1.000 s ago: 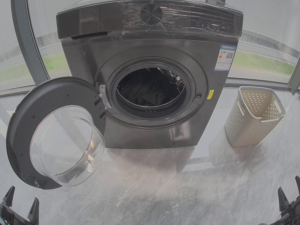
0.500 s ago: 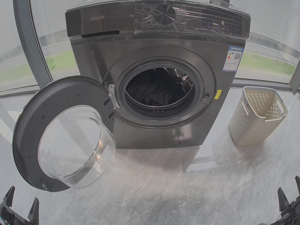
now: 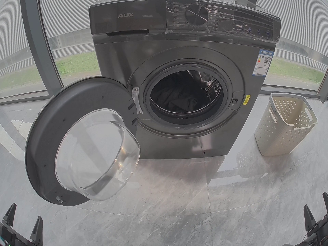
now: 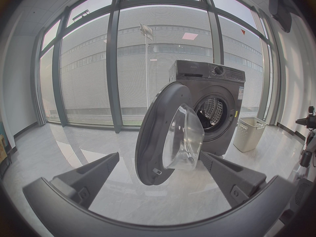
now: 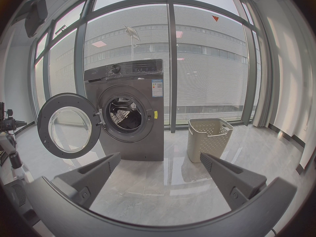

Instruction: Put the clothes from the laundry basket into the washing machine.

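Grey marble floor (image 3: 191, 202) w/ tall windows (image 3: 68, 35) behind it. On the floor stands the washing machine (image 3: 116, 55), a dark grey front-loader. Its round door (image 3: 48, 134) is swung fully open toward the robot's left, w/ the glass bowl facing out. Dark clothes (image 3: 174, 98) lie inside the drum, in the lower part. The laundry basket (image 3: 273, 134), cream plastic w/ small holes, stands upright near the machine's right side, not touching it. The left gripper (image 4: 158, 154) is well apart from the door, fingers spread wide, nothing between them. The right gripper (image 5: 159, 155) is the same: wide apart, holding nothing, well apart from the basket.
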{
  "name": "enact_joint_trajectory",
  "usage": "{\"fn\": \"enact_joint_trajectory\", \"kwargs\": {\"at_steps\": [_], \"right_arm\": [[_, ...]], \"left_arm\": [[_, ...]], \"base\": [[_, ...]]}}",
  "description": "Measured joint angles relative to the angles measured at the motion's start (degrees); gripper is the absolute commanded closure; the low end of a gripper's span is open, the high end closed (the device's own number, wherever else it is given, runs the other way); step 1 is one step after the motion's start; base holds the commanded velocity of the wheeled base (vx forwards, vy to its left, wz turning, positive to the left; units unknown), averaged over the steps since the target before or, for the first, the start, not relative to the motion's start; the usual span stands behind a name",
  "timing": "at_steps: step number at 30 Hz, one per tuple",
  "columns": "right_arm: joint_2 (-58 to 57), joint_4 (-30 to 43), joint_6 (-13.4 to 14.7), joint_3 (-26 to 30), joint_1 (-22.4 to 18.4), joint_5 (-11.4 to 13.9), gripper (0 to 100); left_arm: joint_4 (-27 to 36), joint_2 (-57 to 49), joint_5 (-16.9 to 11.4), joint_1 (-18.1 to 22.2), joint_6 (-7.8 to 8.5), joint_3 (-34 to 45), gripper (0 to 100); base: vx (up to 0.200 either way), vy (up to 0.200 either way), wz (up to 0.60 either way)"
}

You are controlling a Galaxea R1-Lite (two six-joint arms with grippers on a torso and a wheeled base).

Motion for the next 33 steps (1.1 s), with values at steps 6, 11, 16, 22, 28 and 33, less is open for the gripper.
{"fn": "enact_joint_trajectory", "kwargs": {"at_steps": [6,11,16,22,28,33], "right_arm": [[0.0,0.0,0.0,0.0,0.0,0.0,0],[0.0,0.0,0.0,0.0,0.0,0.0,0],[0.0,0.0,0.0,0.0,0.0,0.0,0],[0.1,0.0,0.0,0.0,0.0,0.0,0],[0.1,0.0,0.0,0.0,0.0,0.0,0],[0.1,0.0,0.0,0.0,0.0,0.0,0]], "left_arm": [[0.0,0.0,-0.1,0.0,0.05,0.0,0],[0.0,0.0,-0.1,-0.1,0.0,0.0,0],[0.0,0.0,-0.1,-0.1,0.02,0.0,0],[0.0,0.1,-0.5,-0.1,0.78,0.0,0],[-0.8,0.1,-0.2,0.0,1.11,0.0,0],[-1.6,0.9,-0.2,-0.2,0.78,-3.9,0]], "base": [[0.0,0.167,0.0],[0.0,0.2,0.0],[0.0,0.08,0.0],[0.0,0.0,0.0],[0.0,0.0,0.0],[0.0,0.0,0.0]]}}
